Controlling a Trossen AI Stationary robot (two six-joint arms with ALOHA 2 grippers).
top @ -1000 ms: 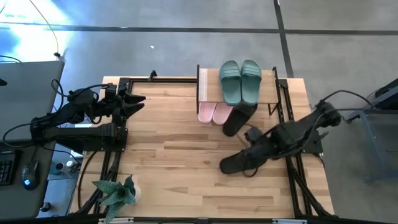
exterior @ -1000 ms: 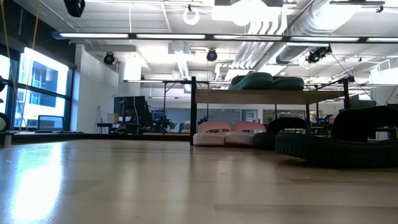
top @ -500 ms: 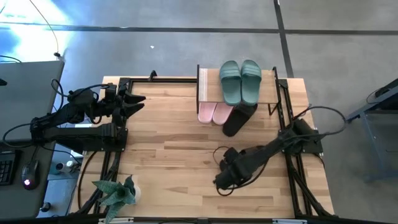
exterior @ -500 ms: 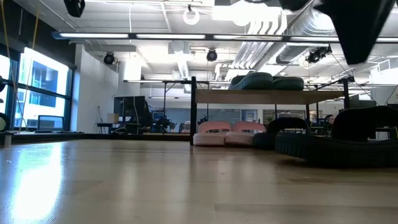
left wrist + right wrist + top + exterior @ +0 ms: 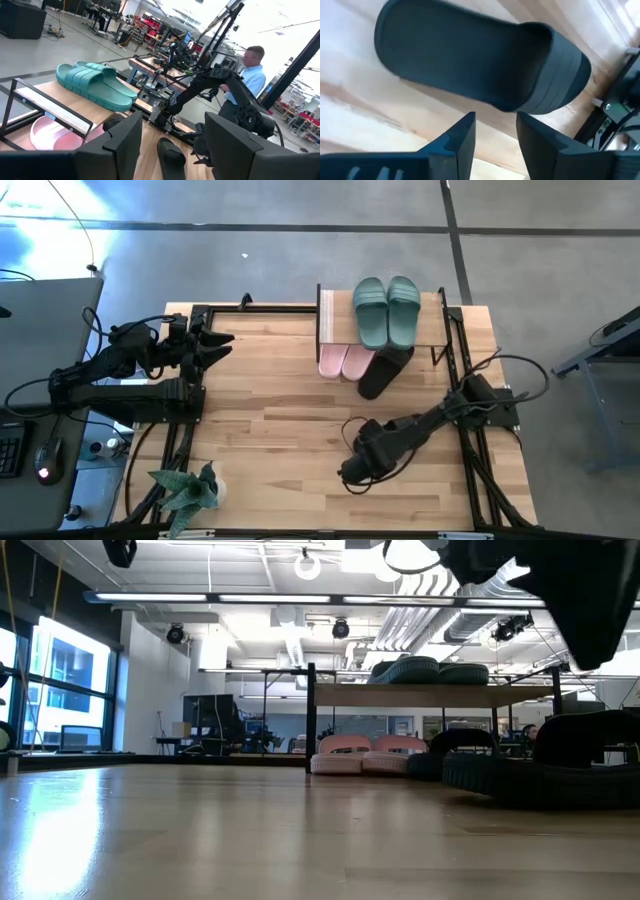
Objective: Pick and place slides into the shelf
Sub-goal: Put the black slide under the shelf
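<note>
Right gripper (image 5: 495, 117) at about 5 o'clock on the table, fingers spread and empty, poised above the loose black slide (image 5: 470, 65) lying sole-down on the wood. Tilted down toward its long edge, probably to line up a pinch on the rim or strap (no contact visible from the wrist camera).

Left gripper (image 5: 215, 345) parked at 9 o'clock, likewise spread and holding nothing, out of the working lane.

Shelf (image 5: 335, 298) at 12 o'clock. Sage green pair (image 5: 387, 310) side by side on the top board, pink pair (image 5: 345, 361) tucked on the lower level. Other black slide (image 5: 385, 370) just beside the pink pair toward 3 o'clock, heel jutting out toward 6 o'clock, seemingly only part-way in. Likely destination for the loose slide: the open lower-level space next to its mate.
</note>
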